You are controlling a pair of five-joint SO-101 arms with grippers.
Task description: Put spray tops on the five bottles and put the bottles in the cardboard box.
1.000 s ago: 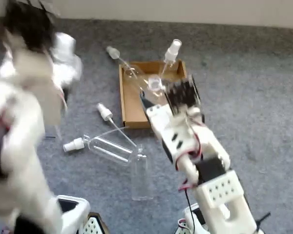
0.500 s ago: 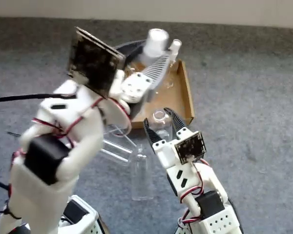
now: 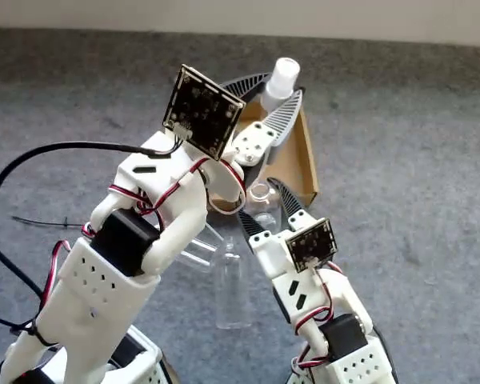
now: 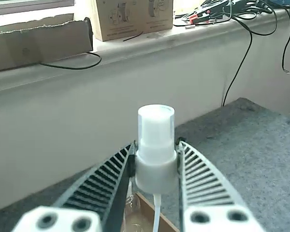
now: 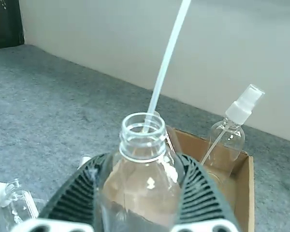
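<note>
My left gripper (image 3: 280, 86) is shut on a white spray top (image 3: 283, 74) held above the cardboard box (image 3: 306, 164). In the left wrist view the spray top (image 4: 156, 121) sits upright between the fingers (image 4: 111, 186), its thin tube hanging down. My right gripper (image 3: 260, 196) is shut on an upright clear bottle (image 3: 262, 194) at the box's near edge. The right wrist view shows the tube (image 5: 166, 58) reaching down into the open neck of that bottle (image 5: 140, 193). A capped bottle (image 5: 225, 140) stands in the box (image 5: 246, 166).
An uncapped clear bottle (image 3: 230, 292) lies on the grey carpet between the two arm bases. A second bottle (image 3: 194, 250) lies partly under the left arm. A black cable (image 3: 16, 184) loops at the left.
The left arm has swung in from the left and carried the spray top over the box, toward the bottle. The right arm pulled back from the box with the bottle, then held still.
</note>
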